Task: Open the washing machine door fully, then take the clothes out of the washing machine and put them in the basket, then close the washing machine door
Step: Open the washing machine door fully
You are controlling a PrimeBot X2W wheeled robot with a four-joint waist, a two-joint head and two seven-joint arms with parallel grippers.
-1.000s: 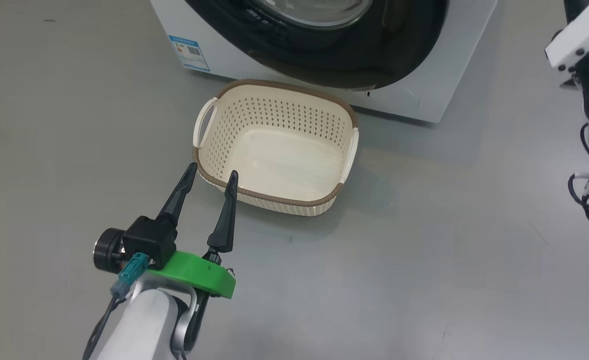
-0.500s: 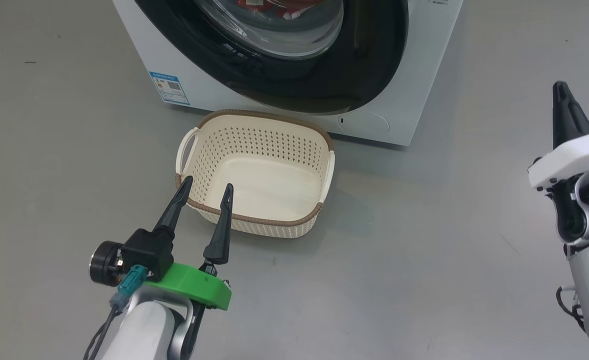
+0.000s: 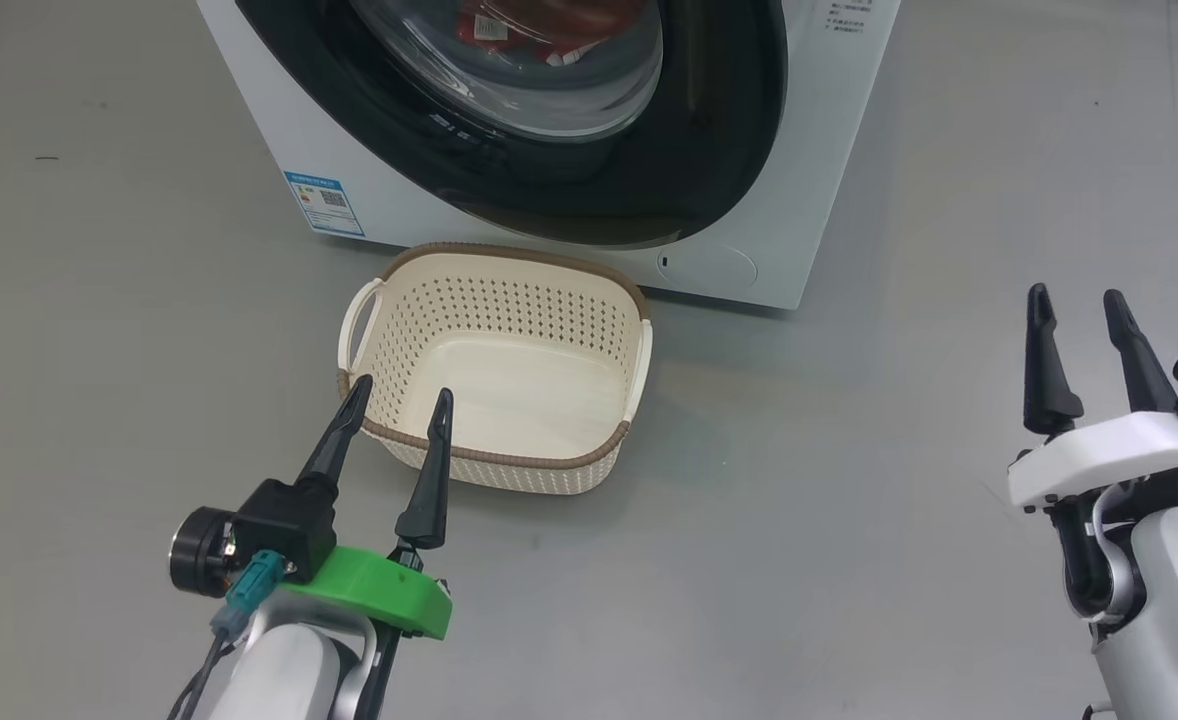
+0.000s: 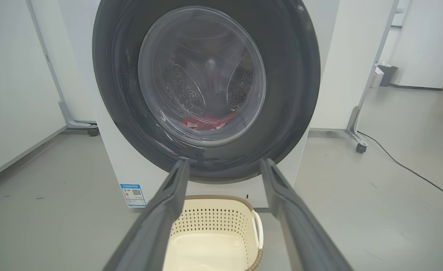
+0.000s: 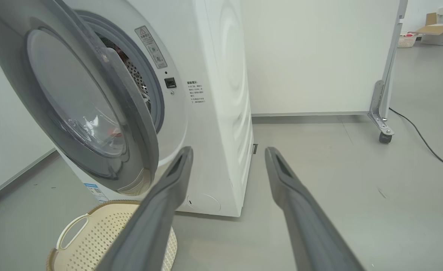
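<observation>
The white washing machine [image 3: 829, 150] stands ahead with its black-rimmed washing machine door [image 3: 709, 130] across the drum; in the right wrist view the door [image 5: 93, 113] hangs ajar, swung partly out from the front. Red clothes [image 3: 539, 25] lie in the drum behind the glass, also seen from the left wrist [image 4: 206, 122]. The cream basket [image 3: 509, 250] sits on the floor right below the door, with nothing in it. My left gripper [image 3: 401, 392] hovers open at the basket's near left corner. My right gripper [image 3: 1076, 298] is open, well right of the machine, holding nothing.
A blue sticker [image 3: 324, 200] marks the machine's lower left front. White wheeled partitions stand behind and beside the machine, with a castor [image 5: 385, 137] and a black cable [image 4: 413, 169] on the grey floor to the right. A cardboard box [image 5: 441, 34] sits far back.
The head camera has tilted, bringing more of the door and the red clothes into view. My right gripper has dropped towards the lower right and its fingers have parted from shut to open.
</observation>
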